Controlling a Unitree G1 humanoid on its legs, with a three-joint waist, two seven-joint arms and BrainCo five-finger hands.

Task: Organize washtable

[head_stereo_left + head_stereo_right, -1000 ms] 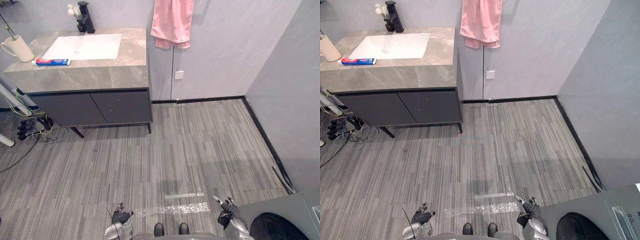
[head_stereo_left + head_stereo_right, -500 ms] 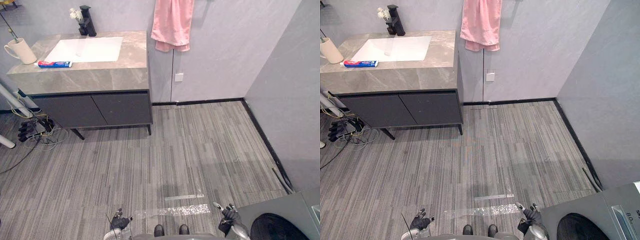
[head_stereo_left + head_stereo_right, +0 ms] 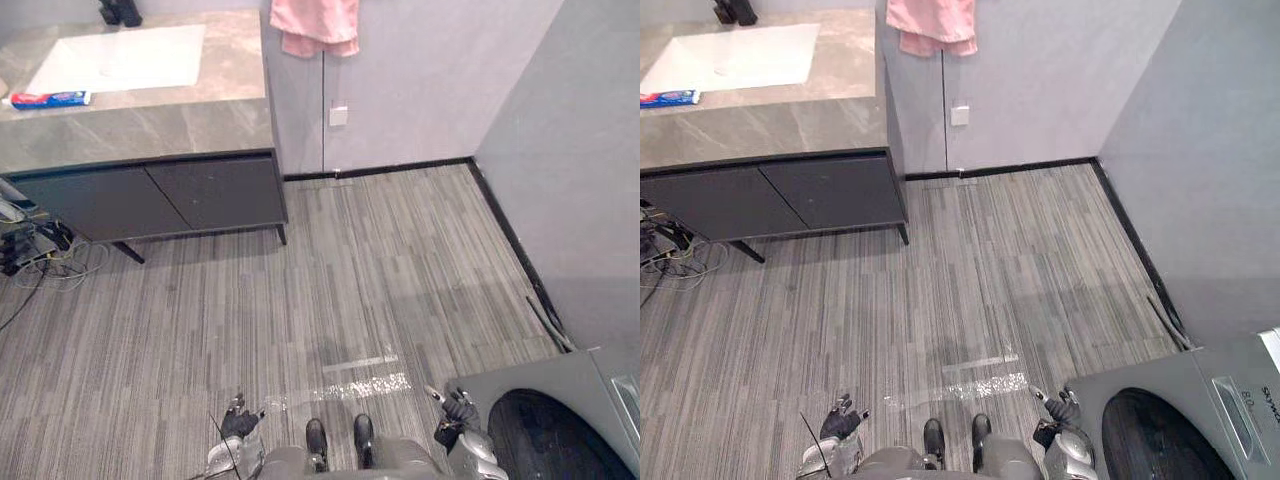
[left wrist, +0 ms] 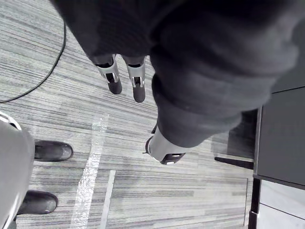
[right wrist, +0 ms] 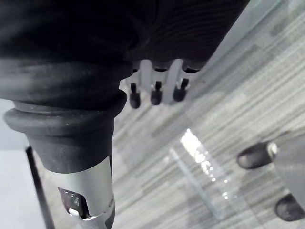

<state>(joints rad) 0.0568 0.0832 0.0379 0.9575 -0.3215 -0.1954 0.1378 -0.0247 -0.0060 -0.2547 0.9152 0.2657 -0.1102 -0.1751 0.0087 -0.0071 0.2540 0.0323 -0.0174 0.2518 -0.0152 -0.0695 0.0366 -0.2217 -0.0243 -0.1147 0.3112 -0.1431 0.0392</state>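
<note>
While both hang low over the floor (image 3: 350, 270) — left hand (image 3: 238, 425) and right hand (image 3: 455, 412), fingers loosely spread, holding nothing — the washtable (image 3: 150, 130) stands well apart, its toothpaste tube (image 3: 48, 98) lying loose beside the basin (image 3: 120, 58); tidying looks unstarted.

A pink towel (image 3: 313, 25) hangs on the grey wall above a white wall socket (image 3: 339, 116). Black skirting (image 3: 400, 168) lines the wall's foot. The grey striped floor (image 3: 380, 270) carries a shiny tape strip (image 3: 335, 392). A grey washing machine (image 3: 1200, 385) stands at the right.
</note>
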